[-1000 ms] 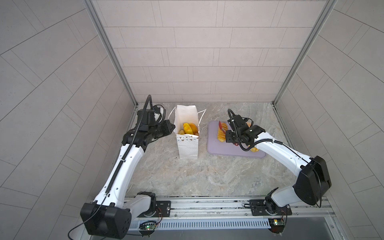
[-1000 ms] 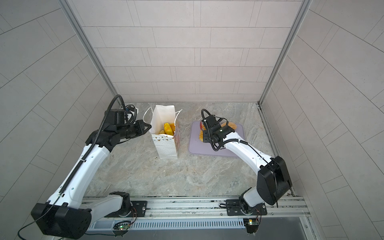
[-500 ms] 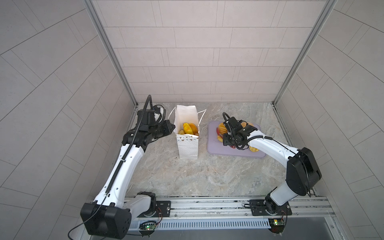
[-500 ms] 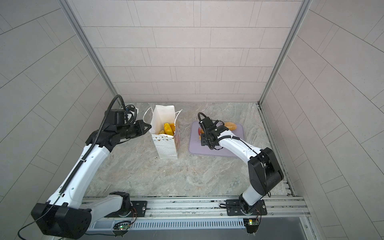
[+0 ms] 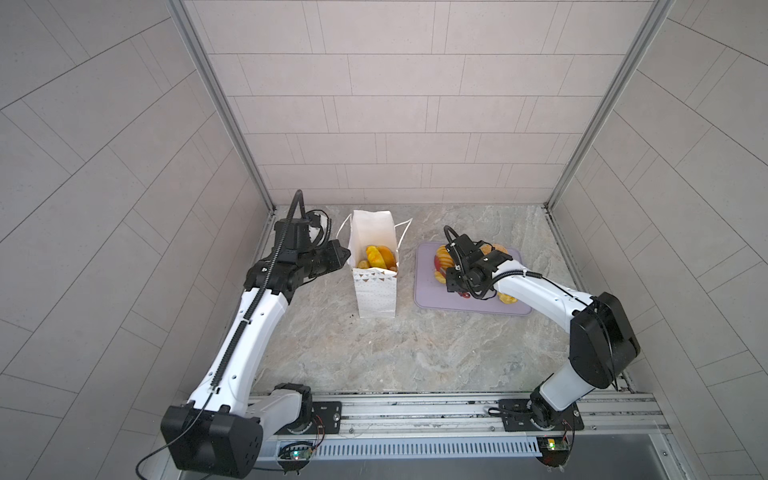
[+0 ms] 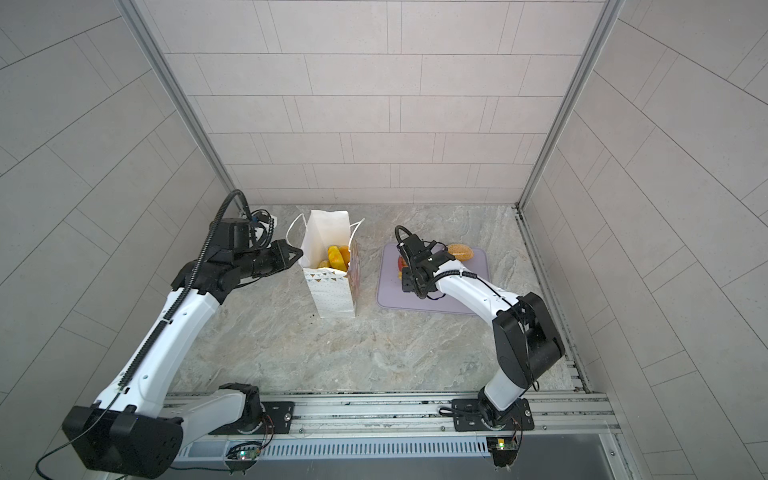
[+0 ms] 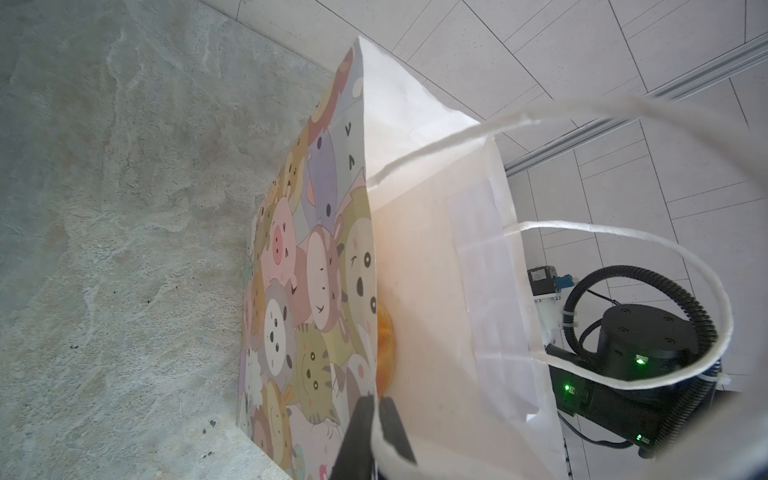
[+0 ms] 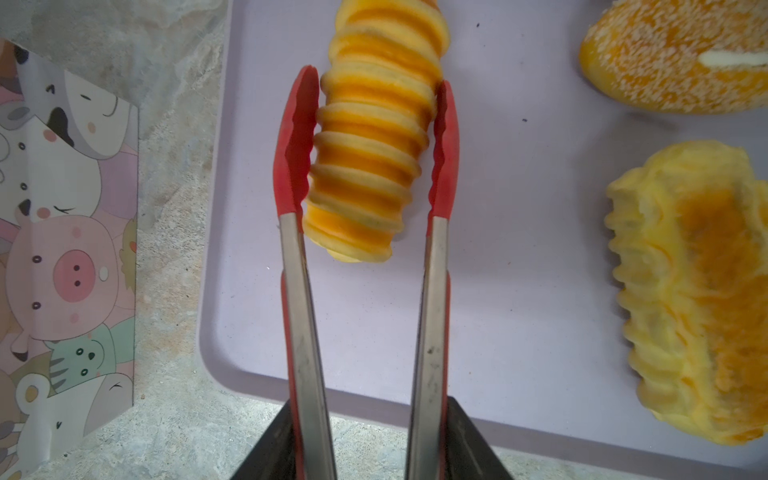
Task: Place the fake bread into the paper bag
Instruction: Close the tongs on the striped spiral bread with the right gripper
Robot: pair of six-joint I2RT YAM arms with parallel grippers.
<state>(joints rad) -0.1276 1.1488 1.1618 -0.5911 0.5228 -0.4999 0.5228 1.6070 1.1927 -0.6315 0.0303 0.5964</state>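
Note:
The paper bag stands upright left of centre, with several pieces of fake bread inside. My left gripper is shut on the bag's left rim. My right gripper is shut on red-tipped tongs over the lilac tray. The tongs' red tips press both sides of a ridged yellow-orange loaf. A seeded bun and another ridged loaf lie farther along the tray.
The tray lies flat right of the bag, a hand's width from it. The bag's cartoon-animal side faces the tray. Tiled walls close in the back and both sides, and a rail runs along the front.
The right arm drew its elbow in and the gripper shifted slightly left over the tray's left end. The left arm and the bag have not moved.

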